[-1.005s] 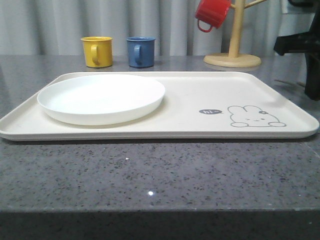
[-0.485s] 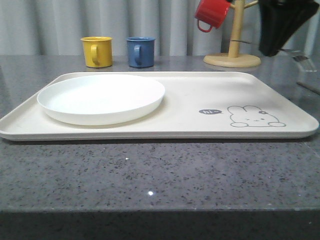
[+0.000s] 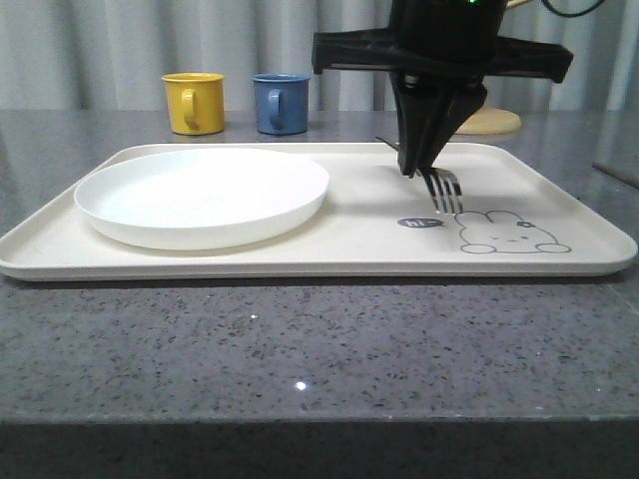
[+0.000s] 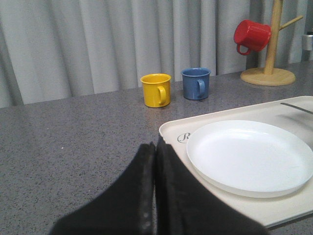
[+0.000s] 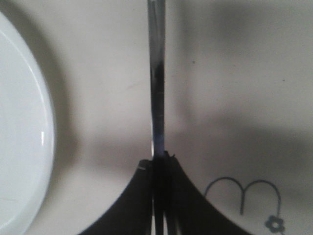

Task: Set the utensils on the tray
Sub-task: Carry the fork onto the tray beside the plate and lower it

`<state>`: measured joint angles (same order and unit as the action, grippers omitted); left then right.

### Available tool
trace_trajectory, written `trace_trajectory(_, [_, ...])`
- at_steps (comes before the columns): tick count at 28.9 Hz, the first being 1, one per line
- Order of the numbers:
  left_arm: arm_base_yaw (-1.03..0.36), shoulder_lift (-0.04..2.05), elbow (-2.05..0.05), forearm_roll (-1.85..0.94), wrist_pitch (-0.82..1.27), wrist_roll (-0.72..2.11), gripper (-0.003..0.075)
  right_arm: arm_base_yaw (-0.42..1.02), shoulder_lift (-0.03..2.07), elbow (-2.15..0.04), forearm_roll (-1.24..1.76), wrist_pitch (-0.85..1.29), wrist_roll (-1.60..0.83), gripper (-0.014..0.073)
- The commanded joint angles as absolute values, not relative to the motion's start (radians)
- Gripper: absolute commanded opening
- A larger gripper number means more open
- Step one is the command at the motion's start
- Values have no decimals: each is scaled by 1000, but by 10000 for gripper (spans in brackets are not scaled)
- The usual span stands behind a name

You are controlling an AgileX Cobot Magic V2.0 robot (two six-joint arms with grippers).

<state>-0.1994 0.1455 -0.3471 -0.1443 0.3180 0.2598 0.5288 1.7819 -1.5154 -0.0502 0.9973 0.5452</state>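
- While the right gripper [image 3: 411,172] is clamped on the fork [image 3: 445,190], we judge the first placement unfinished: the tines hang right of centre in the front view, just above the tray [image 3: 359,215] beside the rabbit drawing [image 3: 509,233].
- We see the left gripper [image 4: 154,161] with jaws pressed together, holding nothing.
- We count no utensil resting on the tray yet; we judge every placement pending.
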Motion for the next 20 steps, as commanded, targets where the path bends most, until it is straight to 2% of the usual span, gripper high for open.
trace_trajectory(1, [-198, 158, -376, -157, 239, 250, -18, 527, 1751, -1552, 0, 911, 563, -46])
trace_trajectory(6, [-198, 158, -376, -157, 239, 250, -18, 527, 1771, -1552, 67, 852, 563, -46])
trace_trajectory(20, [-198, 158, -376, -157, 239, 250, -18, 527, 1795, -1551, 15, 882, 612, -46])
